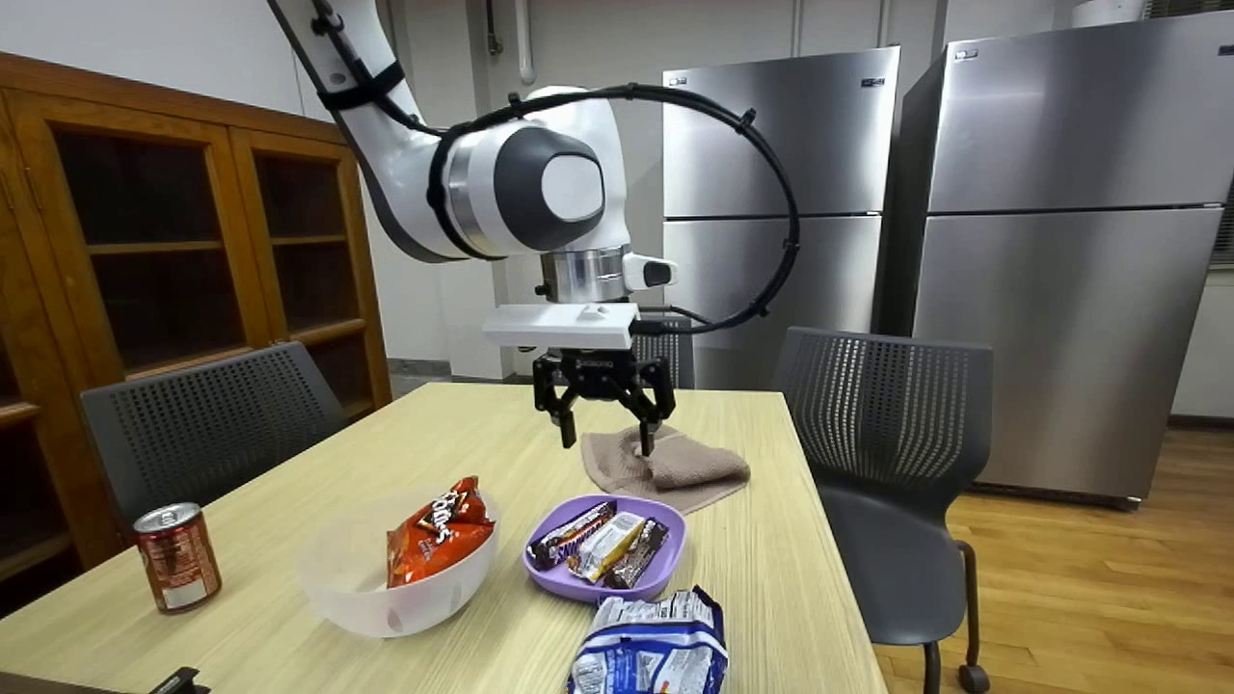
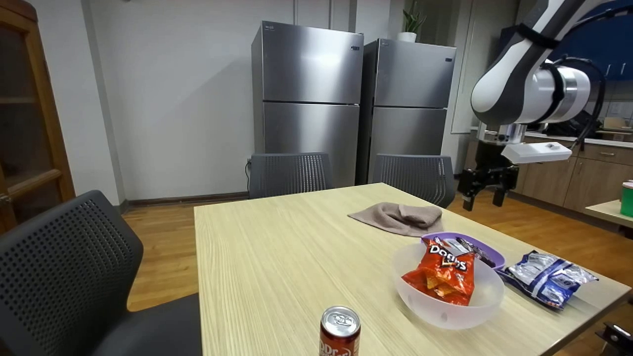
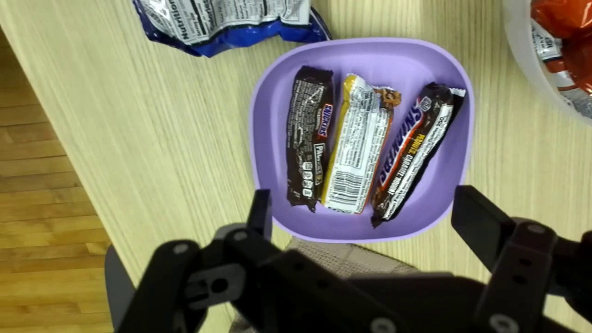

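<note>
Lying side by side in a purple dish point(image 3: 333, 226) on the pale wood-grain table point(image 2: 277, 277) are a dark Snickers bar point(image 3: 305, 138), a yellow-and-white bar point(image 3: 358, 148) and a slanted Snickers bar point(image 3: 414, 152). The gripper point(image 1: 607, 439) hangs in the air nearby, jaws spread wide with nothing between them. Just beside the dish lies a blue-and-silver snack bag point(image 1: 651, 651); across from it, a crumpled brown towel point(image 1: 694, 469). Near another side stands a translucent bowl point(image 2: 460, 319) holding a red Doritos bag point(image 2: 440, 279); beyond that, a Dr Pepper can point(image 2: 340, 329).

There are three candy bars point(image 3: 357, 148), two bags point(image 1: 656, 648), one dish point(image 3: 407, 62), bowl point(image 1: 416, 598), can point(image 1: 180, 559) and cloth point(image 1: 689, 474).
</note>
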### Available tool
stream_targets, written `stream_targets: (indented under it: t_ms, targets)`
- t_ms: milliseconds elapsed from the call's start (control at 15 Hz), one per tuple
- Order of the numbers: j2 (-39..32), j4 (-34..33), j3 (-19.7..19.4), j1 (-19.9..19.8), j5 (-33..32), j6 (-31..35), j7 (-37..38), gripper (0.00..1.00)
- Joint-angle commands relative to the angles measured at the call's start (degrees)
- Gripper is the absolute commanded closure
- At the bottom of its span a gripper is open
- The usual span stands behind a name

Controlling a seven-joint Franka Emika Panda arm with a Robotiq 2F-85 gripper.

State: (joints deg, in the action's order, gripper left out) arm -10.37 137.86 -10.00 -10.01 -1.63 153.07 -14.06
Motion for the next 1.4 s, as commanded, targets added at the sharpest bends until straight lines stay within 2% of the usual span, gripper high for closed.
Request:
stream_targets:
  t_ms: [0, 333, 1067, 1333]
  targets:
    - [0.7, -0.5, -1.3, -1.7, -0.9, -2.2, 1.5, 0.0]
    - [-2.1, -1.0, -3.9, -2.2, -2.6, -1.0, 4.6, 0.0]
    - [-12.9, -5.0, -7.5, -2.4, -1.6, -2.7, 14.5, 0.0]
    - [-14.8, -5.9, -8.4, -2.6, -1.2, -3.2, 17.1, 0.0]
